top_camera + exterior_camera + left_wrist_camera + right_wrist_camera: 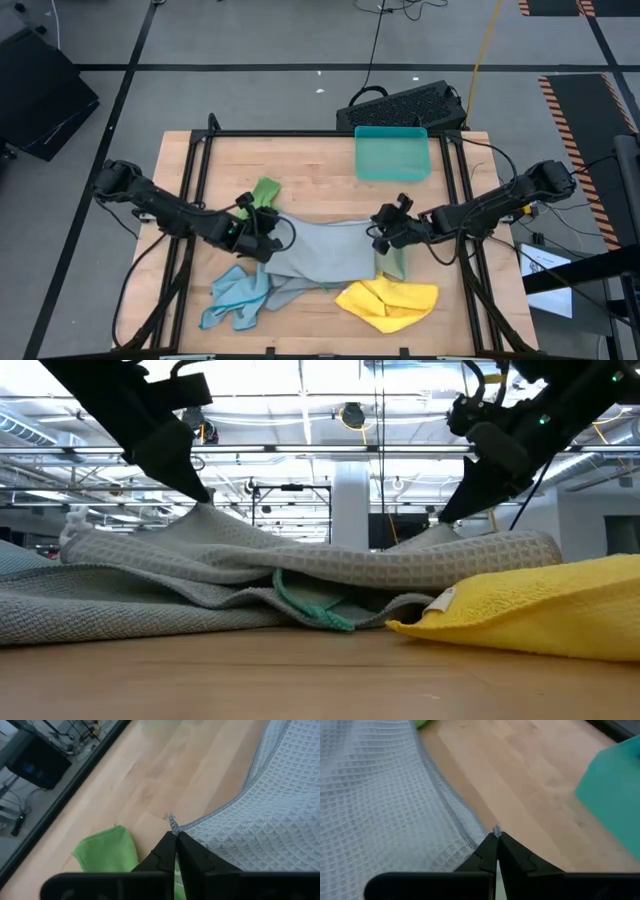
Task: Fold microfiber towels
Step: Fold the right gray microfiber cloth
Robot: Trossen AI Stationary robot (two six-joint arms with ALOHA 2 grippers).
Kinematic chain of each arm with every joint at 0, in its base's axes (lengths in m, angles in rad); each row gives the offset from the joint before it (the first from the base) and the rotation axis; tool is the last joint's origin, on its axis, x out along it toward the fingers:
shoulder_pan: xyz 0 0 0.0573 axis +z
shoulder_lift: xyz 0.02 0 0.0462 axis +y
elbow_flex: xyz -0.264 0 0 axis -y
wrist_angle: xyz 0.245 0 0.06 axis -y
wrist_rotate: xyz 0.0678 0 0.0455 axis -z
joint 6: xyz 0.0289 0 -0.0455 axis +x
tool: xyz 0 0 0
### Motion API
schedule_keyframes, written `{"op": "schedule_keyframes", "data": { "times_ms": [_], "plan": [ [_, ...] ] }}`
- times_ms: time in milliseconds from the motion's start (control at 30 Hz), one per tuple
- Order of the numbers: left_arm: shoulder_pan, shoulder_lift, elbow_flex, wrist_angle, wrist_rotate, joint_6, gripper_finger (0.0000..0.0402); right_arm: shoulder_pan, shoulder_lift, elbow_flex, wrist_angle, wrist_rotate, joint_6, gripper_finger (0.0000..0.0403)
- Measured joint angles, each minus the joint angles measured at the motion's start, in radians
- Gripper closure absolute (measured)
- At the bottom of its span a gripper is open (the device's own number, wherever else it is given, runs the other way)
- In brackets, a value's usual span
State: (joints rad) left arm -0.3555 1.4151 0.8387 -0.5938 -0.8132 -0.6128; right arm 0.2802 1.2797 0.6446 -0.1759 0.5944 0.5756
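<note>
Pinching grey towel (325, 250) corners, end effectors (262, 232) low.

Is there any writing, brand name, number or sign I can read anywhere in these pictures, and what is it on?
None can be read.
Small white tag on the folded yellow microfiber towel: any print too small to read.
White paper sheet beside the wooden table: marks too blurred to read.
Grey waffle-weave towel, teal plastic tray: no lettering visible.

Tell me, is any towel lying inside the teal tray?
No. From above, the tray holds nothing, and the towels, such as the grey towel, lie on the table.
</note>
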Motion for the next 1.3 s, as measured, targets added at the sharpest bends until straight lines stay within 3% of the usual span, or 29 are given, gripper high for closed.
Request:
{"op": "schedule_keyframes", "data": {
  "times_ms": [167, 300, 567, 700, 933, 1100, 1300],
  "plan": [
    [0.003, 0.0, 0.0, 0.004, 0.015, -0.003, 0.039, -0.017, 0.0, -0.023, 0.055, -0.019, -0.031, 0.0388],
    [0.003, 0.0, 0.0, 0.014, 0.012, -0.016, 0.0387, -0.037, 0.0, -0.034, 0.077, 0.0, -0.04, 0.0358],
    [0.023, 0.0, 0.0, 0.016, 0.013, -0.073, 0.0296, -0.065, -0.001, -0.07, 0.108, 0.01, -0.004, 0.0252],
    [0.01, 0.0, 0.0, 0.051, 0.045, -0.052, 0.0261, -0.027, -0.001, -0.07, 0.163, -0.024, -0.012, 0.0219],
    [-0.094, 0.0, 0.0, 0.139, 0.054, 0.011, 0.0258, 0.122, -0.001, -0.07, 0.221, -0.065, -0.018, 0.0219],
    [-0.176, 0.0, 0.0, 0.224, 0.053, 0.027, 0.0266, 0.223, 0.005, -0.07, 0.267, 0.027, -0.008, 0.0226],
    [-0.282, 0.001, 0.0, 0.31, 0.037, -0.004, 0.0266, 0.316, 0.078, -0.07, 0.479, 0.109, -0.08, 0.0227]
  ]
}}
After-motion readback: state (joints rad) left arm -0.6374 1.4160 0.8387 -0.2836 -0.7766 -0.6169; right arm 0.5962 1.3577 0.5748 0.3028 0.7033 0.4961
